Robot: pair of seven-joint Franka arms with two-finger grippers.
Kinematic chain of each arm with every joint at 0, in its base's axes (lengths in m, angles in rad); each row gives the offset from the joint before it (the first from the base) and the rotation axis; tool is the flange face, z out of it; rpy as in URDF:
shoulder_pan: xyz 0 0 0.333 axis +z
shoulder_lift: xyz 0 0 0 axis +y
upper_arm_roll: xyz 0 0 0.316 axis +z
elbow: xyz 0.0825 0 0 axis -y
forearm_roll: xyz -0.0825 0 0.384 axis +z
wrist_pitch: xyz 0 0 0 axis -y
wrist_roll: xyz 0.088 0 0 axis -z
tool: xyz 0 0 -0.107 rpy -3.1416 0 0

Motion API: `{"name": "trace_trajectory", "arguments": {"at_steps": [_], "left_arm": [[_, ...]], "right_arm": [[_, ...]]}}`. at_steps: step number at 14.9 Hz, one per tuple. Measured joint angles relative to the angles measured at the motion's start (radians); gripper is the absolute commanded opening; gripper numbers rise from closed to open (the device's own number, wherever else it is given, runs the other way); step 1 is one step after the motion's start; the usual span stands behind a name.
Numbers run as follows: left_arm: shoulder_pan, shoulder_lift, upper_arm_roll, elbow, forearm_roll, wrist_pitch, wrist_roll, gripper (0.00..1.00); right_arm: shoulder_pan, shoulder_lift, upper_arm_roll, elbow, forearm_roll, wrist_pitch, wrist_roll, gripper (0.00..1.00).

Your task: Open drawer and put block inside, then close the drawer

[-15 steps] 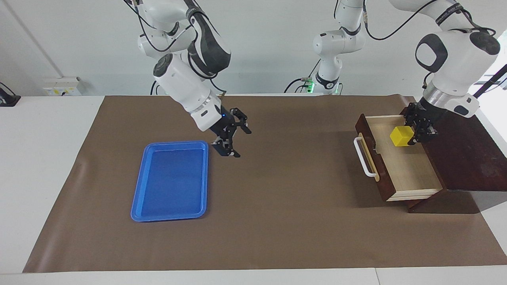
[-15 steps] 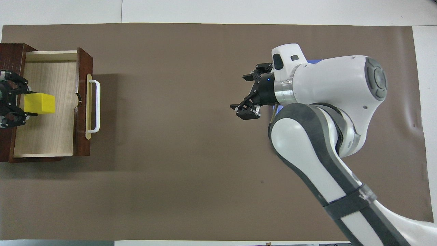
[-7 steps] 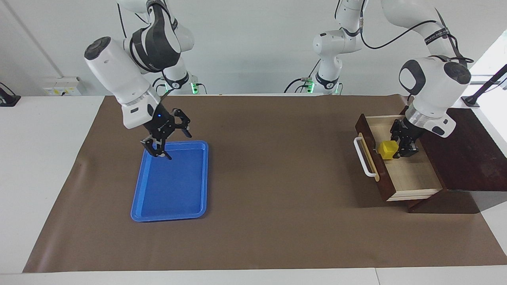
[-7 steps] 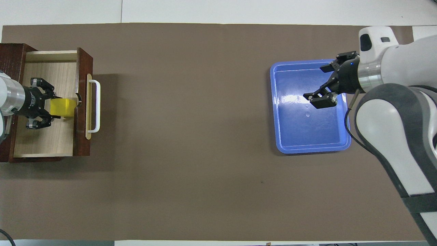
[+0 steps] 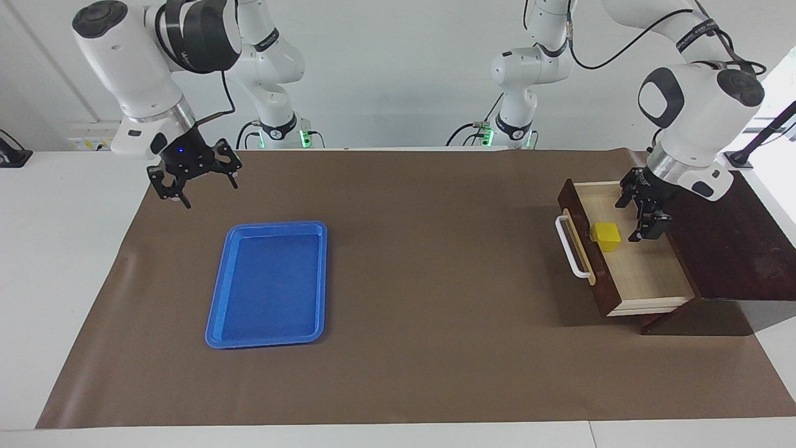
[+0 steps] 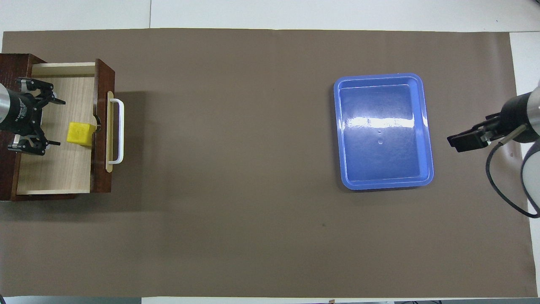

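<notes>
Block (image 5: 606,236): yellow, resting inside the pulled-out drawer (image 5: 640,274), close to its front.
Left pincer (image 5: 642,214): spread, empty, over the drawer.
Right pincer (image 5: 194,176): spread, moving over the bench (image 5: 435,311).
Next: move clear of the drawer, push the handle (image 5: 571,247) squarely shut.

In the overhead view the dark wooden cabinet (image 6: 8,67) is cut off by the picture's edge, so only a strip of it shows beside the open drawer (image 6: 59,169). The left arm is cropped there too; just its wrist and left hand (image 6: 44,122) show. The right arm leaves that view at the other edge, and of the right hand (image 6: 472,139) only one dark finger end is plain; its spread cannot be read there. In the facing view the cabinet's end (image 5: 771,267) runs out of frame, and the drawer front (image 5: 575,249) leaves the block's (image 5: 606,236) lower edge in view.
</notes>
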Motion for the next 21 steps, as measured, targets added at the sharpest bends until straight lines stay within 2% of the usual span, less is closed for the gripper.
{"name": "trace_trajectory", "arguments": {"at_steps": [3,6,14,19,21], "left_arm": [[-0.107,0.013,-0.007,-0.044,0.002,0.036,-0.114,1.00],[-0.122,0.020,-0.004,-0.126,0.004,0.111,-0.137,1.00],[0.026,0.014,0.012,-0.137,0.056,0.131,-0.039,1.00],[0.147,0.014,0.016,-0.126,0.061,0.143,0.144,1.00],[0.155,0.010,0.010,-0.108,0.054,0.126,0.225,1.00]], "right_arm": [[-0.010,-0.012,0.001,0.066,-0.040,-0.115,0.233,1.00],[-0.010,-0.011,0.004,0.098,-0.049,-0.131,0.345,1.00],[-0.011,0.009,0.001,0.099,-0.050,-0.144,0.383,1.00],[-0.011,0.023,-0.013,0.099,-0.050,-0.144,0.385,1.00],[-0.011,0.023,-0.013,0.099,-0.050,-0.144,0.385,1.00]]}}
